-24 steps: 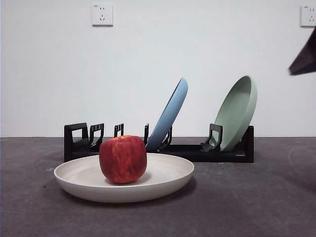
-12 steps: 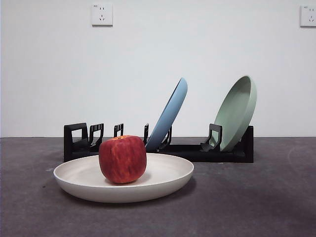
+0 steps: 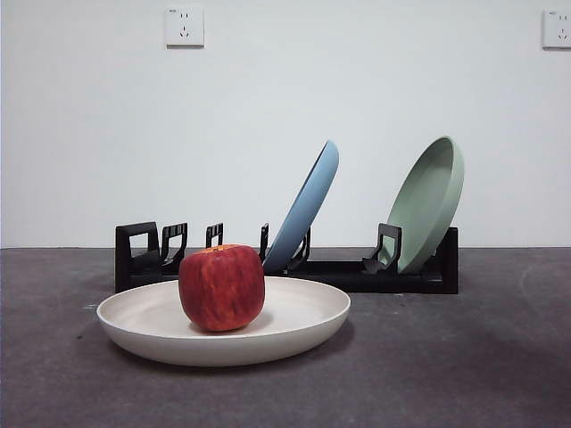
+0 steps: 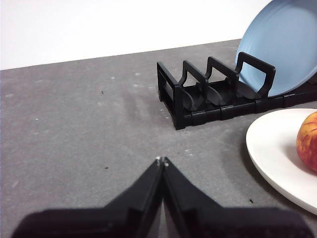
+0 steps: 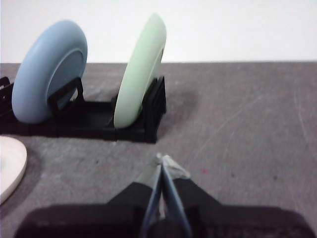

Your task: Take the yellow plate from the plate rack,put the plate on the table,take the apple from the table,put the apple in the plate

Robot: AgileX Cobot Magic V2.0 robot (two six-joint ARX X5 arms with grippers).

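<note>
The apple (image 3: pixel 221 288) sits upright in the yellow plate (image 3: pixel 294 321), a little off the plate's middle, its yellow-orange stem patch turned up. The plate lies flat on the table (image 3: pixel 464 366), in front of the plate rack (image 3: pixel 348 275) and just short of touching it as far as the front view shows. From the left wrist view only an edge of the apple (image 4: pixel 308 142) and part of the plate (image 4: pixel 270 148) come into the picture, beside the rack's empty slotted holders (image 4: pixel 208 91).

In the rack stand two more plates, both leaning the same way: a light blue plate (image 3: pixel 308 207) near the middle and a pale green plate (image 3: pixel 433 201) at the far end. On the white wall behind are two sockets (image 3: pixel 185 27).

Neither arm is near the apple. The left pincer (image 4: pixel 162 161) hangs over bare table beside the handle end of the rack, its jaws pressed together with nothing between them. The right pincer (image 5: pixel 166 161) is over the table near the green plate's (image 5: pixel 141 72) end of the rack, jaws likewise closed and empty.
</note>
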